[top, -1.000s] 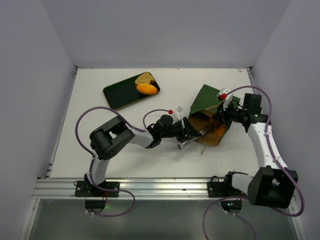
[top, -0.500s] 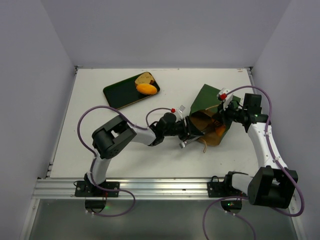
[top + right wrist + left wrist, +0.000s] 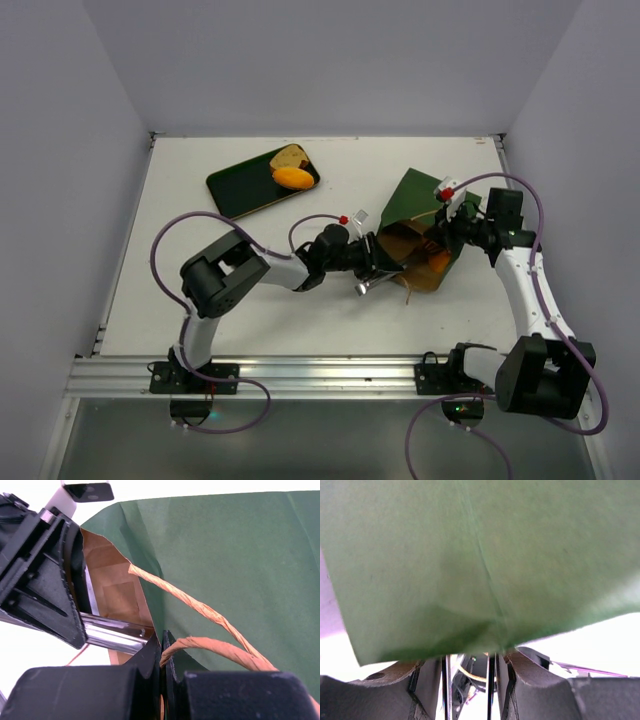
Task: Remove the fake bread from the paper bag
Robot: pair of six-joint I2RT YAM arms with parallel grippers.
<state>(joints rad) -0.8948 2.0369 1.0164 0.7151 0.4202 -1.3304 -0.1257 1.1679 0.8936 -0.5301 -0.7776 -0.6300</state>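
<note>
White table [image 3: 200, 200] | left tool [image 3: 385, 264] in paper bag [image 3: 412, 196] mouth, opening unclear | right tool [image 3: 162, 649] pinching rim

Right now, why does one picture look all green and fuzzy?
Left wrist view: the paper bag sits so close to the lens it blurs into soft green, and the table below glares white. Right wrist view: the string handle is sharp. Top view: even light, clear.

surface: white table [image 3: 300, 330] | far-left: dark green tray [image 3: 240, 190] | right: paper bag [image 3: 415, 200] lying on its side
</note>
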